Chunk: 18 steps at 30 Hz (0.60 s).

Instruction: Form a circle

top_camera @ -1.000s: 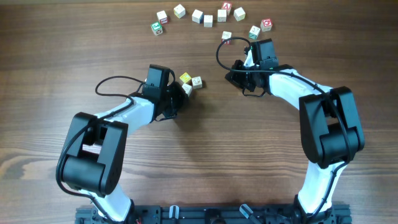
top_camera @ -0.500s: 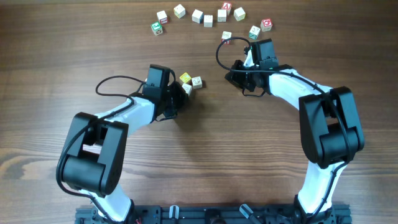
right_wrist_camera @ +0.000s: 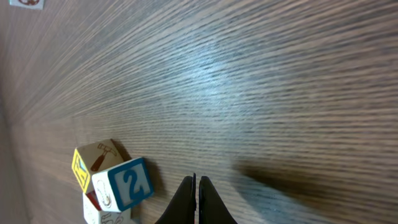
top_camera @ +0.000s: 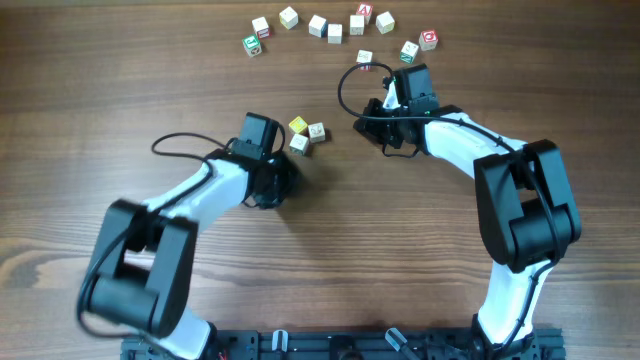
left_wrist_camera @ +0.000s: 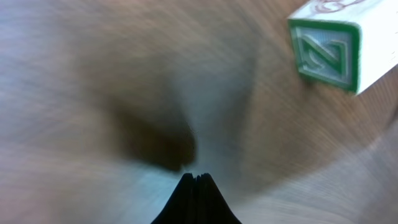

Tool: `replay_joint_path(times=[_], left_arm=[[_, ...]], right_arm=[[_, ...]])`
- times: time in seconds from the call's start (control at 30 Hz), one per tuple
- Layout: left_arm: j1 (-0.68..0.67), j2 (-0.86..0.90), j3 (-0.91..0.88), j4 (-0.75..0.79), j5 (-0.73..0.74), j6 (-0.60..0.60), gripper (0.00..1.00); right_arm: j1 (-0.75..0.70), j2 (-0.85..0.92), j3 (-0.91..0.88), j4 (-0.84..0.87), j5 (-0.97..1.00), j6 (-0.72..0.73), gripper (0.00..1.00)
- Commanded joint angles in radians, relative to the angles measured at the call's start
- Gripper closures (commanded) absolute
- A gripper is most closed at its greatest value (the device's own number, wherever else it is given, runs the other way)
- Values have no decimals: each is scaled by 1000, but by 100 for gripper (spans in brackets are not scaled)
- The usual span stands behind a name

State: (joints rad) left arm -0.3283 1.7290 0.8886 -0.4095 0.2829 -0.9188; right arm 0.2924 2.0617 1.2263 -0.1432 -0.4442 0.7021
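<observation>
The circle (top_camera: 305, 132), only three small cubes and one of them with a yellow face, lies near the middle of the desk (top_camera: 80, 100), somewhat toward the far edge. The left fingers (left_wrist_camera: 196, 178) and the right fingers (right_wrist_camera: 197, 180), both near it, are fully closed and hold nothing.

The table (top_camera: 330, 250) is dark brown wood with streaky grain and a soft satin sheen that catches pale glare. The letter cubes (top_camera: 318, 26) are pale, smooth wood with matt printed faces. The left arm (top_camera: 195, 190) and right arm (top_camera: 455, 142) wear glossy white plastic shells between matt black housings.
</observation>
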Motion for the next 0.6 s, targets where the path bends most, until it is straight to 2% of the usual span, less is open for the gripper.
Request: replay_joint_path(times=[0.0,0.1,0.17,0.43,0.57], left_arm=[[-2,-163,-1,-44,-237,22,96],[1,-229,-1,-39,-383,-23,96],[1,-227,-2,-29,-428,-72,96],[2,-107,-2,75,-528,-248,96],[1,-14,-2,164,-526,-259,96]], right_arm=[[3,-24,-3,7,14,-3,95],[6,-24,-3,13,14,-3,95],[19,-24,-3,17,18,-3,95],[88,-24,-3,46,105,-22,96],[89,-23,-3,47,124,-22,95]])
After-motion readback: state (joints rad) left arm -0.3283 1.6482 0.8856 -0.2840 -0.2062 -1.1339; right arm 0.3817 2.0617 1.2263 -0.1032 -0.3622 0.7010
